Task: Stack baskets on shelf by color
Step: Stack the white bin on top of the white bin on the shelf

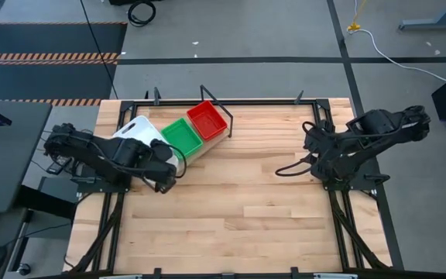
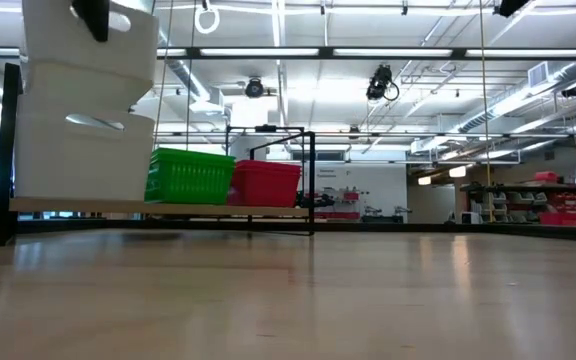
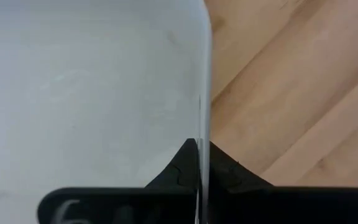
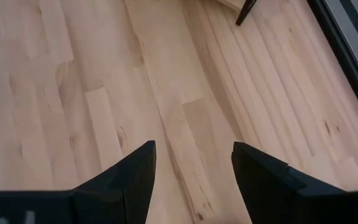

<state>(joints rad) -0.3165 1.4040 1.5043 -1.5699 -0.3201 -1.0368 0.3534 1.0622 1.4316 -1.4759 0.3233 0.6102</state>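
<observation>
baskets (image 1: 184,133) in row on shelf (image 2: 168,211), L tool (image 1: 178,164) at end basket

white baskets (image 2: 88,110): plain white, solid walls, stacked
green basket (image 1: 182,136): bright green, mesh walls
red basket (image 1: 207,120): red, mesh walls
shelf (image 2: 208,211): light wood plank, black wire frame
table (image 1: 238,209): pale wood strips, black frame at the edges
left gripper (image 3: 199,163): black
right gripper (image 4: 193,168): black

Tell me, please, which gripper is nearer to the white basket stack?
The left. The left gripper is shut on the rim of the top white basket at the shelf's end. The right gripper waits open above bare table, far across on the other side.
</observation>
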